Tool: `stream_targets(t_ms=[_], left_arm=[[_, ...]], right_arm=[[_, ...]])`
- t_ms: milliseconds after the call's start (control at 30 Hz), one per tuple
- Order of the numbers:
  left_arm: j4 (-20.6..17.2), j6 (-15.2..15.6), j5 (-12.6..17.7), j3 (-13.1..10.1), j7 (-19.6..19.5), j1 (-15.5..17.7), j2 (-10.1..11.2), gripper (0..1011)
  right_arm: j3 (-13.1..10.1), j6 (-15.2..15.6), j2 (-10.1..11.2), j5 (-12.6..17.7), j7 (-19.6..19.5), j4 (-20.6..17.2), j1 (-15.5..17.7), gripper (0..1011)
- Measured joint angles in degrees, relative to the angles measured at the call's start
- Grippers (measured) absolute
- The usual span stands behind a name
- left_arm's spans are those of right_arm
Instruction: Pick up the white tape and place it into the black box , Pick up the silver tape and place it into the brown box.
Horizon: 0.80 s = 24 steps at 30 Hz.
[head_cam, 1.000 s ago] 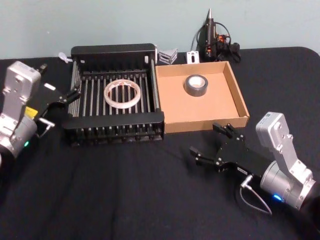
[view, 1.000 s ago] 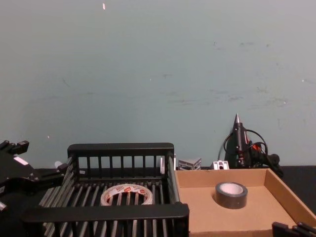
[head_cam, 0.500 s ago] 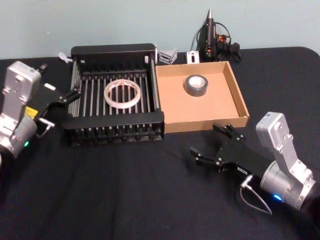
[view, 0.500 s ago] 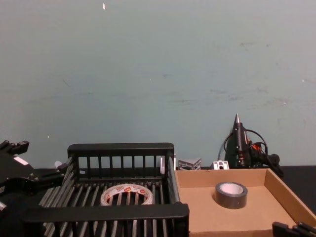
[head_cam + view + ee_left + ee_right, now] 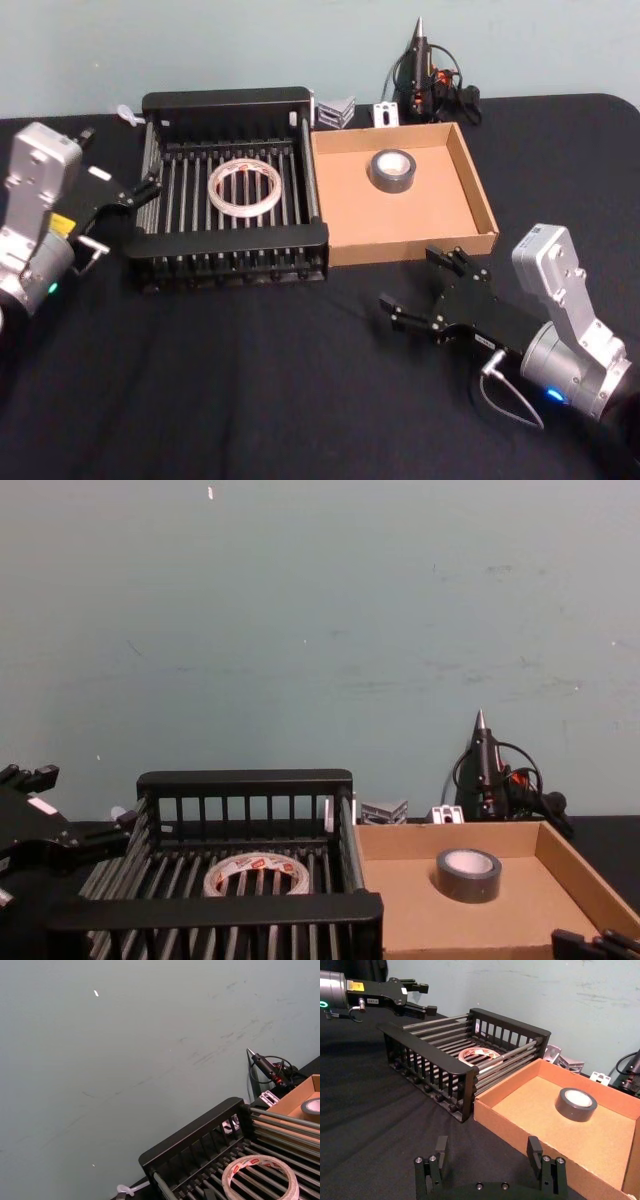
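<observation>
The white tape (image 5: 216, 190) lies flat on the slatted floor of the black box (image 5: 228, 238), also seen as the white tape (image 5: 225, 878) from the chest. The silver tape (image 5: 378, 178) stands in the back half of the brown box (image 5: 400, 225), just right of the crate. My left gripper (image 5: 120, 162) hovers open beside the crate's left wall. My right gripper (image 5: 408, 277) is open over the cloth in front of the brown box, holding nothing. In the right wrist view its gripper (image 5: 487, 1146) faces the silver tape (image 5: 576, 1105) and the black box (image 5: 432, 1055).
A black glue gun with cables (image 5: 430, 75) stands behind the brown box, next to small metal brackets (image 5: 335, 110). A white clip (image 5: 128, 115) lies behind the crate's left corner. Black cloth (image 5: 250, 380) covers the table in front of both boxes.
</observation>
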State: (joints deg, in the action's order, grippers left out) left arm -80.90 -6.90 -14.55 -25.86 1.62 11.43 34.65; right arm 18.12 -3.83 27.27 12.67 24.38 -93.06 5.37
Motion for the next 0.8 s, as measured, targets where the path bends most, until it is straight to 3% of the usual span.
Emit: stream_targets(t_ms=[800], left_arm=[[0.0,0.0,0.0,0.0,0.0,0.0,0.0,1001]], right_arm=[[0.01,0.0,0.0,0.0,0.0,0.0,0.0,1003]])
